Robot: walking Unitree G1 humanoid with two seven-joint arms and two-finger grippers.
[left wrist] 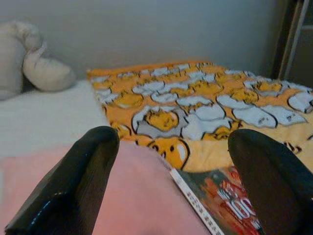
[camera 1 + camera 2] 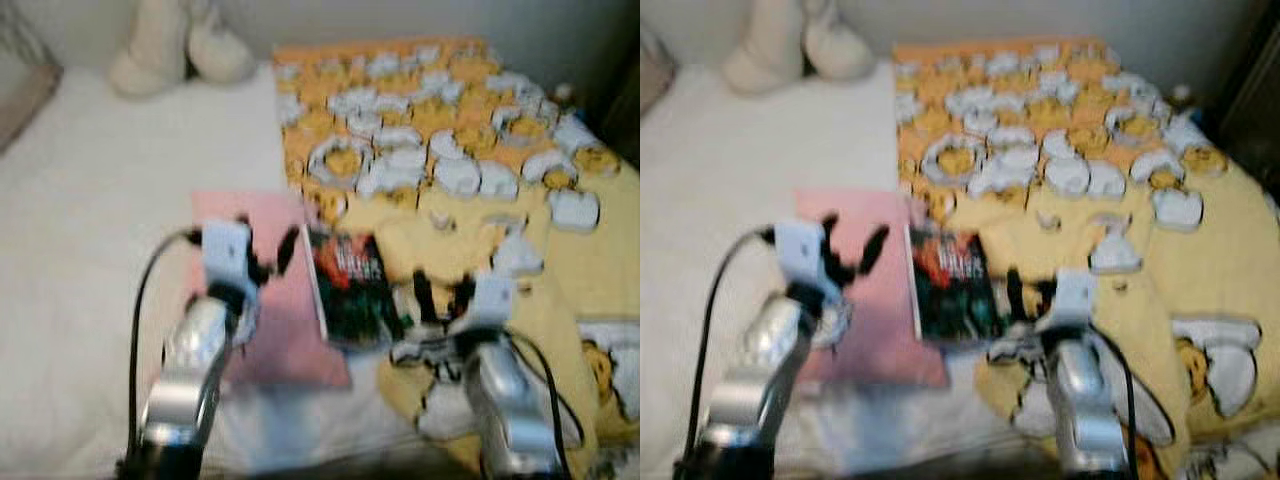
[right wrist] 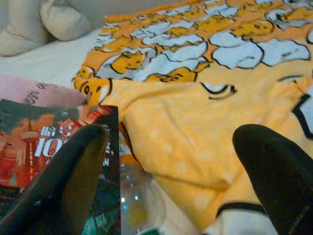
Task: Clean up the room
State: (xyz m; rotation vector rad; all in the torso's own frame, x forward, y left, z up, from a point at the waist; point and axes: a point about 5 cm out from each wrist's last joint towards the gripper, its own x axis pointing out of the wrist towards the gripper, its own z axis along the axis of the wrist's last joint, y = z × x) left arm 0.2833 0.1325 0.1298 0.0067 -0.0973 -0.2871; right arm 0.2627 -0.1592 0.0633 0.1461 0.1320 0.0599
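Observation:
A book with a dark red and green cover lies on the bed, between a flat pink item and a yellow blanket with white and orange cartoon shapes. My left gripper hovers open over the pink item, just left of the book. Open as well, my right gripper sits at the book's right edge, above the blanket's folded border. Beneath the blanket edge beside the book shows something clear and shiny; I cannot tell what it is.
White bedding covers the left half of the bed. A cream plush toy leans on the wall at the head. A dark piece of furniture stands at the right of the bed.

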